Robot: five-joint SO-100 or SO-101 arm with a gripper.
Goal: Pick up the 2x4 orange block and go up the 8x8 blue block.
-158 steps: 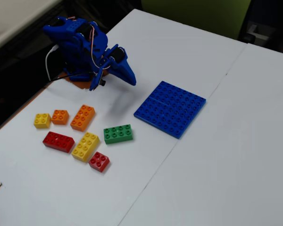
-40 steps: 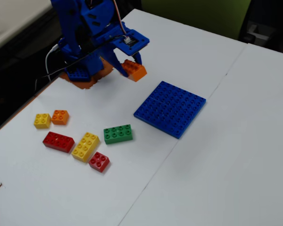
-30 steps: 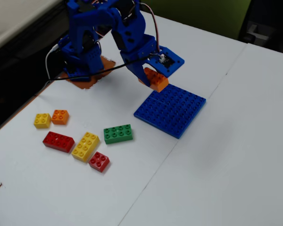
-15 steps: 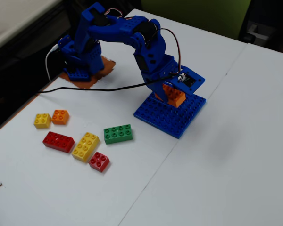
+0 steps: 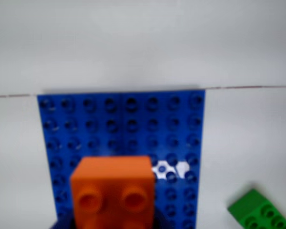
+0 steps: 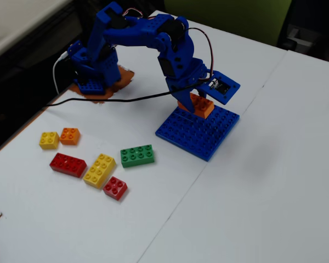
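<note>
The 2x4 orange block (image 6: 200, 105) is between the fingers of my blue gripper (image 6: 196, 104), which is shut on it. It sits over the far left part of the 8x8 blue block (image 6: 200, 134), at or just above the studs; I cannot tell whether they touch. In the wrist view the orange block (image 5: 113, 188) fills the lower middle, end-on, with the blue plate (image 5: 124, 121) behind and under it. The fingers themselves are almost hidden there.
To the left in the fixed view lie a green 2x4 brick (image 6: 137, 155), a yellow 2x4 (image 6: 99, 170), a red 2x4 (image 6: 67, 165), a small red brick (image 6: 115, 188), a small orange 2x2 (image 6: 69, 136) and a small yellow one (image 6: 49, 140). The green brick also shows in the wrist view (image 5: 260, 212). The arm base (image 6: 92, 66) stands at the back left.
</note>
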